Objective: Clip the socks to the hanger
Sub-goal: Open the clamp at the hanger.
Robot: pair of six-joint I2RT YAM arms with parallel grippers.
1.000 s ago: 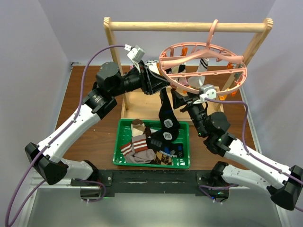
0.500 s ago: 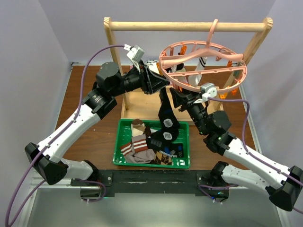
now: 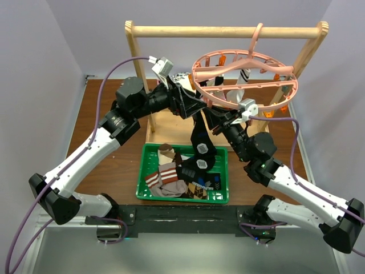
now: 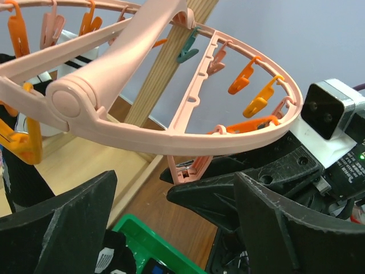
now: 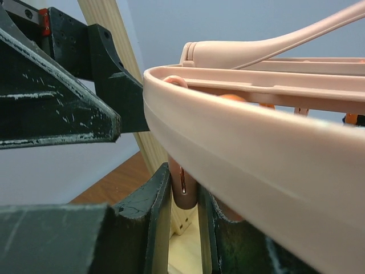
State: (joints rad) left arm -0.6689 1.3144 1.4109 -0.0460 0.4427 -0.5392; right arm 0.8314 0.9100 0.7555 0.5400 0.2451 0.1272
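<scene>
The pink hanger [image 3: 245, 74] hangs by its hook from the wooden rack, its rim [image 4: 171, 137] filling the left wrist view. A black sock [image 3: 201, 145] dangles from the ring's near-left rim down into the green basket; in the left wrist view black cloth [image 4: 23, 182] shows under an orange clip [image 4: 14, 142]. My left gripper [image 3: 193, 101] [image 4: 174, 185] stands wide open just below the rim, holding nothing. My right gripper [image 3: 215, 117] [image 5: 185, 191] is shut on a pink clip [image 4: 192, 167] [image 5: 183, 188] under the rim. More socks [image 3: 171, 177] lie in the basket.
The green basket [image 3: 182, 197] sits at the near middle of the brown table. The light wooden rack [image 3: 228, 31] with its base board [image 3: 171, 123] stands behind it. A white striped sock [image 3: 244, 75] hangs from the ring's far side.
My left gripper has opened wide and let go of the black sock, which stays hanging. My right gripper's jaws have closed onto the pink clip. Both arms shifted slightly.
</scene>
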